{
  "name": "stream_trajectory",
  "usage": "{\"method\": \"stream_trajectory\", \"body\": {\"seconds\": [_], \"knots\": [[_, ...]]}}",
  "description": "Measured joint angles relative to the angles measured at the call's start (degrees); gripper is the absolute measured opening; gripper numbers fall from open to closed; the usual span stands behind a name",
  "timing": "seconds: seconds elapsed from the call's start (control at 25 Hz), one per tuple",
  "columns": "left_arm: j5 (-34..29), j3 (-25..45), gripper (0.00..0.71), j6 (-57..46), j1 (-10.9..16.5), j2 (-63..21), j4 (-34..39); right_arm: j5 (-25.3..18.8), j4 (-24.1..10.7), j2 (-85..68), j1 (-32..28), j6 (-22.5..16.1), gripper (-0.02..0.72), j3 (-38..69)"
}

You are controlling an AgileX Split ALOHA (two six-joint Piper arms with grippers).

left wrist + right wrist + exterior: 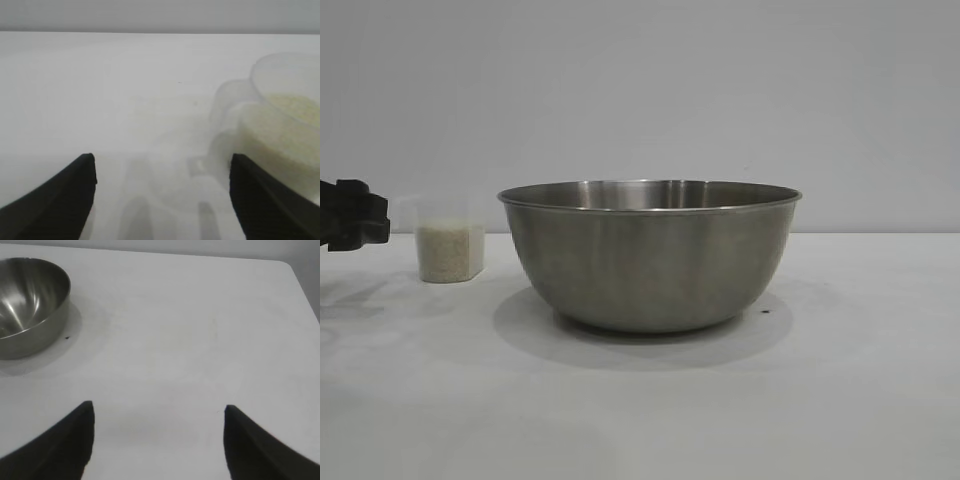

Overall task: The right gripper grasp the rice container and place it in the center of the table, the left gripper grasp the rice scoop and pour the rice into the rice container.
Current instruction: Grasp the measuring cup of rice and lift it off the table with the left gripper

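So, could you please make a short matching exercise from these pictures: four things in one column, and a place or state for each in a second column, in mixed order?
Column 1
1. rice container
2. rice scoop
3. left gripper
4. right gripper

Column 2
A. open, close to the scoop, holding nothing
B. stands in the middle of the table, empty inside
C. open over bare table, away from the bowl
D. clear plastic, partly filled with rice

Pairs: 1-B, 2-D, 3-A, 4-C
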State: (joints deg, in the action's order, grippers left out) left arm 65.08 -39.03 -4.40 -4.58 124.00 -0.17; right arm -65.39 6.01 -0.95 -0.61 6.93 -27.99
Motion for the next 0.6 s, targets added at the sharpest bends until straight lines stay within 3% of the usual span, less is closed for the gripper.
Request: {"method": "stream_trajectory", "body": {"seconds": [0.6], "knots": [[-0.87,-2.74,0.520,-0.19,0.00,1.02,1.14,0.00,0.00,0.00,0.00,-0.04,0.475,0.00]]}}
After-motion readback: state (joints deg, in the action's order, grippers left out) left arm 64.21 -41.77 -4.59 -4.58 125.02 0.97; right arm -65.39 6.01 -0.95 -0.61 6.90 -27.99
